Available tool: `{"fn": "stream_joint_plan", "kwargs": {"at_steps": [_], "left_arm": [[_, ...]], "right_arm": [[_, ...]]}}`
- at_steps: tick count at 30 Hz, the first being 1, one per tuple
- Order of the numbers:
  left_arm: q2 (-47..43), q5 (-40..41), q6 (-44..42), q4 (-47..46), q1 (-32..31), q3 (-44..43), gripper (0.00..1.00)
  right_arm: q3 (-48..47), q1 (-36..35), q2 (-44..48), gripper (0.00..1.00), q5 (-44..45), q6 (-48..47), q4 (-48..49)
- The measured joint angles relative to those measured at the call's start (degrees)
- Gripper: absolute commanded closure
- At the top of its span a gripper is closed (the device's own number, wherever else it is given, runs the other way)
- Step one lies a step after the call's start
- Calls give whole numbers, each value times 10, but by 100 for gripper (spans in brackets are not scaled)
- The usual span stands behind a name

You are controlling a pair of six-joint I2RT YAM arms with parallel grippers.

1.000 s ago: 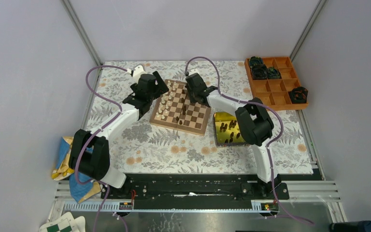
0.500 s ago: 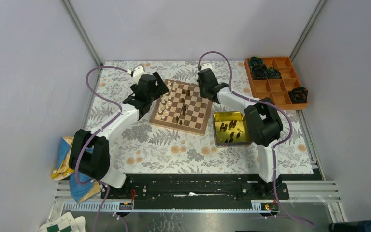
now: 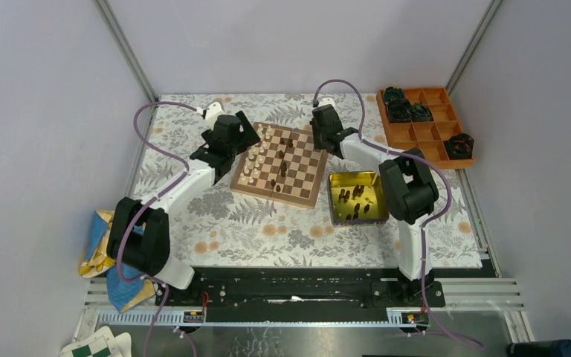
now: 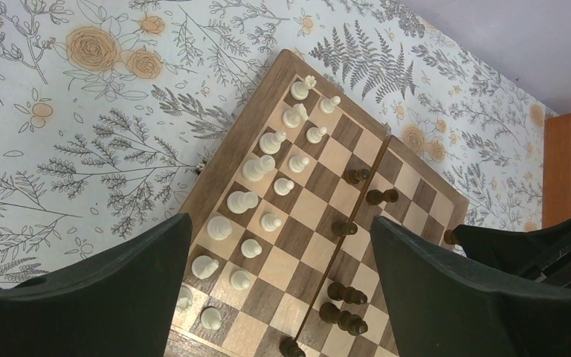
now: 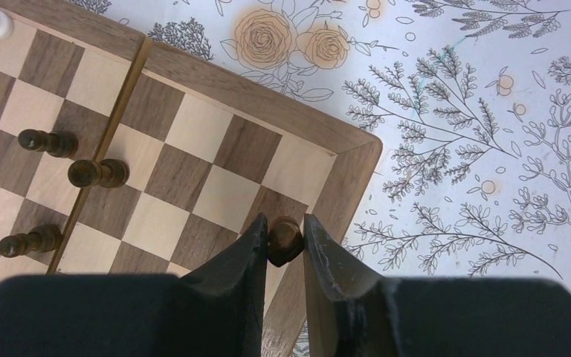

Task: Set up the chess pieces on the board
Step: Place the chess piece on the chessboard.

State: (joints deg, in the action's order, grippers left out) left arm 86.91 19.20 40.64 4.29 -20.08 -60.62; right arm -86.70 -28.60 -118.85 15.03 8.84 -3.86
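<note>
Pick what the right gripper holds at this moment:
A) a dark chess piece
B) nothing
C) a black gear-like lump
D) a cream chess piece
A: the right wrist view shows the right gripper pinching a dark chess piece between its fingers, above a corner of the board.

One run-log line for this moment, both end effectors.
left end effector: open above board; right end effector: shut on dark piece by board corner; cream pieces: two rows

Your top camera looks steeply down on the whole board from far off, on its near side. Your left wrist camera hangs nearer, above most of it. Your right wrist camera sits very close over one corner, so all three share the board.
</note>
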Motion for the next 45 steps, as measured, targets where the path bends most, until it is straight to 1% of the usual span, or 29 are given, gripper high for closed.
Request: {"fn": "stream_joint_plan", "kwargs": {"at_steps": [23,25,28,30,34,37,45], "left_arm": [[5,0,1,-2,0,3,3],[6,0,1,-4,0,3,3],[6,-1,2,-4,0,3,3],[7,-2,3,-4,0,3,3],[7,-4,4,-5,0,3,3],[7,-4,5,-5,0,3,3],[7,-5,5,-5,0,4,3]], "right_arm": [[-14,1,-26,100,-21,4,3],[-15,1,-27,95,-23,4,3],[-16,1,-30,77,-23,4,4],[-16,1,-30,69,-25,4,3],[-16,1,-30,59,-27,4,3],[-16,1,-31,56,-27,4,1],[-16,1,-32,55,-27,3,-1]]}}
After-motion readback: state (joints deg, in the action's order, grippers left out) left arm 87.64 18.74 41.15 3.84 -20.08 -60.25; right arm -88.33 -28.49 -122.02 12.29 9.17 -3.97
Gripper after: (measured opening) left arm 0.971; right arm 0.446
